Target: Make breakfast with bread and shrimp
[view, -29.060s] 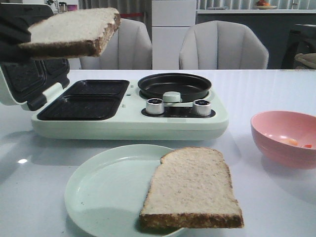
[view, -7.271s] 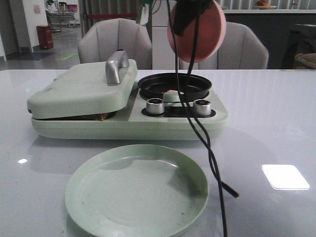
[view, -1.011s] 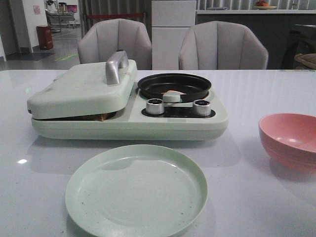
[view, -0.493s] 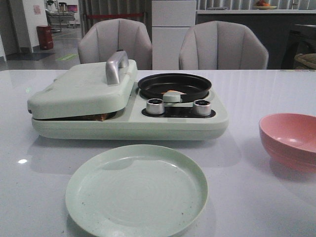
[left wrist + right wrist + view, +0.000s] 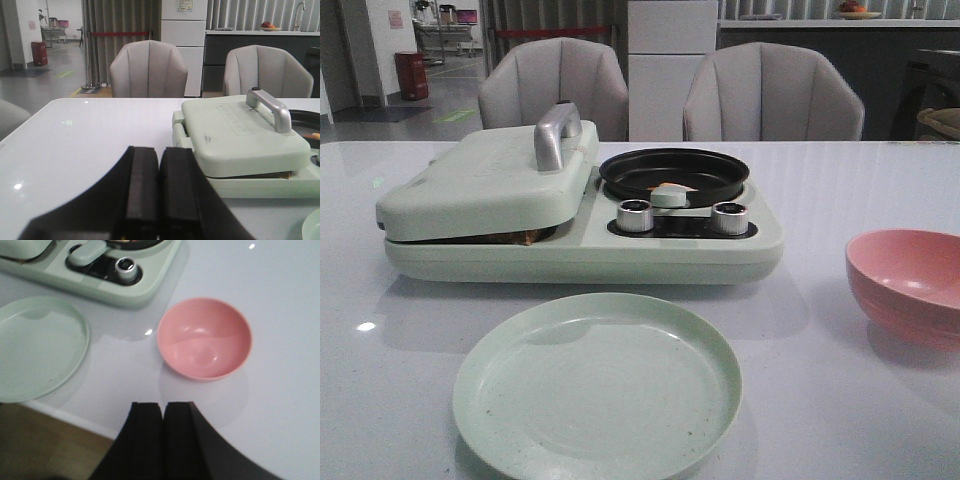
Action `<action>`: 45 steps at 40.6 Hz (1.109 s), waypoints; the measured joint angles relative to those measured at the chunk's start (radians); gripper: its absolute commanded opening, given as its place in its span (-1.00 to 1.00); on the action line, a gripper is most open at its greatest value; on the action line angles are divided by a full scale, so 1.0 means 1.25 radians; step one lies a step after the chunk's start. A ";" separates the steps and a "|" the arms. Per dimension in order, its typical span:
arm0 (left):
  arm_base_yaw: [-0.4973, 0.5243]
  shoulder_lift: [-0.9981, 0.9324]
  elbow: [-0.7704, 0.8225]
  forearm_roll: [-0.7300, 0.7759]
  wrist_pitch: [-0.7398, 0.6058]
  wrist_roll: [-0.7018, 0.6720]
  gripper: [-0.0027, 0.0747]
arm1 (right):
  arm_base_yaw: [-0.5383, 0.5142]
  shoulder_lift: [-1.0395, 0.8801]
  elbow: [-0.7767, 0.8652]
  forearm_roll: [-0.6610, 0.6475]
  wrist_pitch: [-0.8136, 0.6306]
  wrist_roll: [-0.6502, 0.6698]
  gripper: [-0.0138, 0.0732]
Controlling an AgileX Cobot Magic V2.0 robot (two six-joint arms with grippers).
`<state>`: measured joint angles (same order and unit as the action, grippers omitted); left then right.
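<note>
Bread (image 5: pixel 525 238), soft and easily torn, lies under the closed press lid (image 5: pixel 485 180); shrimp (image 5: pixel 670 186), small and slippery, sits in the pan (image 5: pixel 673 172). Left gripper (image 5: pixel 150 200) and right gripper (image 5: pixel 162 435) pressed together, empty; lift by the lid handle (image 5: pixel 555 133).

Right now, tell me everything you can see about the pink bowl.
The pink bowl is a round, smooth, matte bowl that looks like plastic, standing upright on the white table, on the robot's right of the breakfast maker and apart from it and from the green plate. The right wrist view looks down into it and shows it empty, with only light glints inside. Nothing touches it; the right gripper, jaws together, is off it.
</note>
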<state>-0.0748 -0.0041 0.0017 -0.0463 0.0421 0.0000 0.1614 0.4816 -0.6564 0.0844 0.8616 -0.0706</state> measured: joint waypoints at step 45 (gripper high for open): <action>0.000 0.000 0.000 0.000 -0.001 0.000 -0.67 | -0.158 -0.393 0.548 0.017 -0.646 -0.001 -0.60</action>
<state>-0.0748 -0.0041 0.0017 -0.0463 0.0403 0.0000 -0.0366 -0.0099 0.0286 0.1057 0.0547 -0.0723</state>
